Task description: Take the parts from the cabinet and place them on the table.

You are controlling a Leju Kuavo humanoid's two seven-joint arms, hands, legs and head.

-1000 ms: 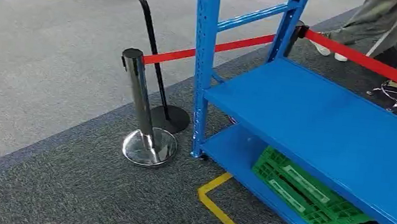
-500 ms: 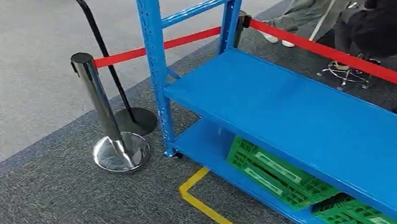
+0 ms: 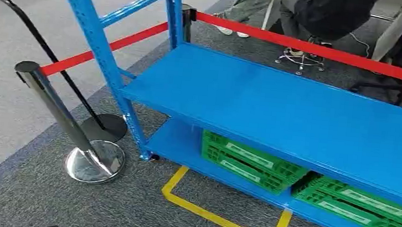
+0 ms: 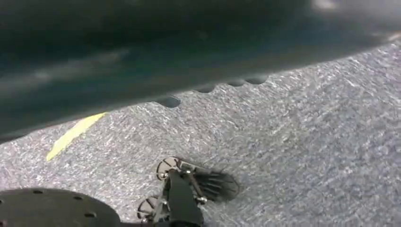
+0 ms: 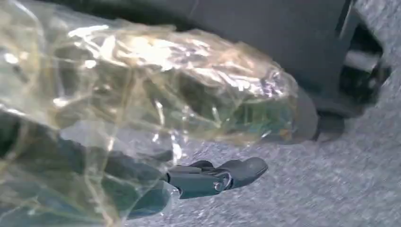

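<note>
Crinkled clear plastic is wrapped over the right wrist and covers most of the hand in the right wrist view. Dark fingers (image 5: 227, 175) poke out from under the plastic's edge, though whether the right hand holds anything cannot be made out through the glare and folds. Beneath the hand lies grey carpet (image 5: 359, 189).

The left wrist view is blurred. It looks down at speckled grey carpet with one strip of yellow tape (image 4: 73, 135), and whether the left hand is wide or closed cannot be told from it.

Out in front, the head view shows one blue metal rack (image 3: 277, 109) with two shelves. The upper shelf (image 3: 309, 118) is bare blue steel. Under it, on the lower shelf, lie four green plastic crates (image 3: 249, 162), in two stacks side by side and just touching. A yellow tape outline (image 3: 216, 218) marks the carpet in front of the rack's lower shelf.

Beside the rack's left upright stands one chrome stanchion (image 3: 64, 122) on a round polished base, tilted in this view, with a red belt (image 3: 105, 46) running from its top towards the rack. A second red belt (image 3: 316, 49) stretches behind the rack. Beyond it are people's legs and a chair base (image 3: 301, 56).
</note>
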